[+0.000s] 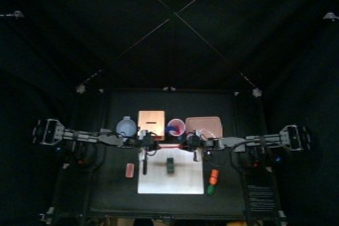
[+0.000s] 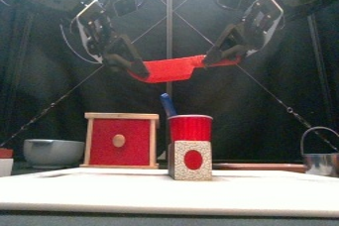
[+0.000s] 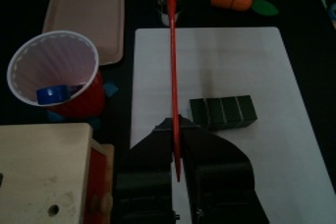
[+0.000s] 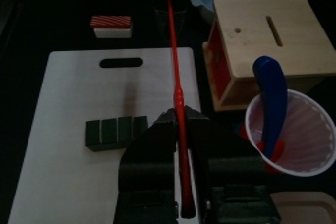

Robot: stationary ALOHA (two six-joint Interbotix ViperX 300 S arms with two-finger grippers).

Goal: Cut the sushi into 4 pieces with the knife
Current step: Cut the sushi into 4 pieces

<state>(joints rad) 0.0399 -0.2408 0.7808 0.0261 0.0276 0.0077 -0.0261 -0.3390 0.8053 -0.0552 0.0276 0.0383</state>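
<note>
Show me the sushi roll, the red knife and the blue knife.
sushi roll (image 3: 221, 111): left wrist view, middle of its top.
red knife (image 2: 172, 68): front view, middle of the blade.
blue knife (image 4: 269, 88): right wrist view, middle of its length.

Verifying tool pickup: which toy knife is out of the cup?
The red toy knife, gripped in the air between left claw and right claw; the blue toy knife stands in the red plastic cup.

No readable text, label, number or sign (not even on the red cup (image 2: 189, 128) or wooden box (image 2: 121, 139))
</note>
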